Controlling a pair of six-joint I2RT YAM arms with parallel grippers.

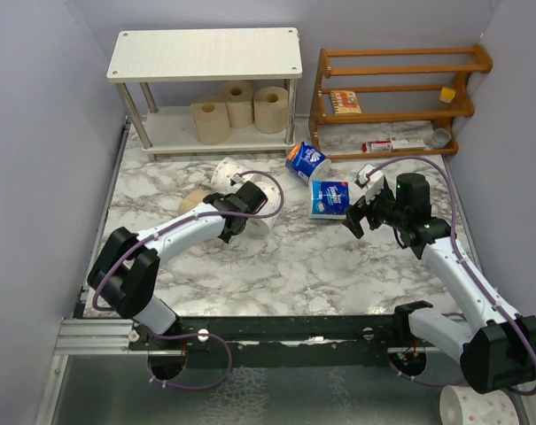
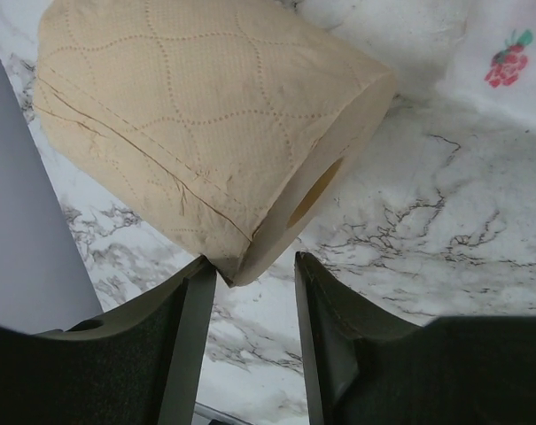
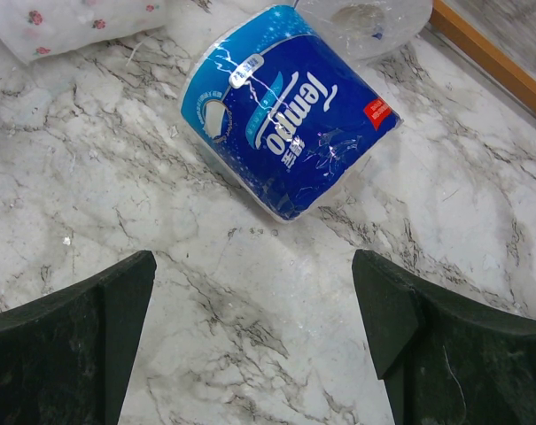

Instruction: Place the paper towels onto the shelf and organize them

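Marble-patterned tabletop (image 1: 321, 257) | lilac walls (image 1: 37, 106) | left claw (image 2: 254, 266) half-spread at tan roll (image 2: 188, 115) | right claw (image 3: 252, 261) spread wide

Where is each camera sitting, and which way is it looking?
Top camera: high behind the robot, looking down and forward across the marble table to the shelf; the left arm and right arm show whole.
Left wrist camera: on the left arm, looking past the left gripper at a tan roll; only its two fingers show.
Right wrist camera: on the right arm, looking down past the right gripper at a blue wrapped roll; only its two fingers show.
Shared: the top view also shows both those rolls.
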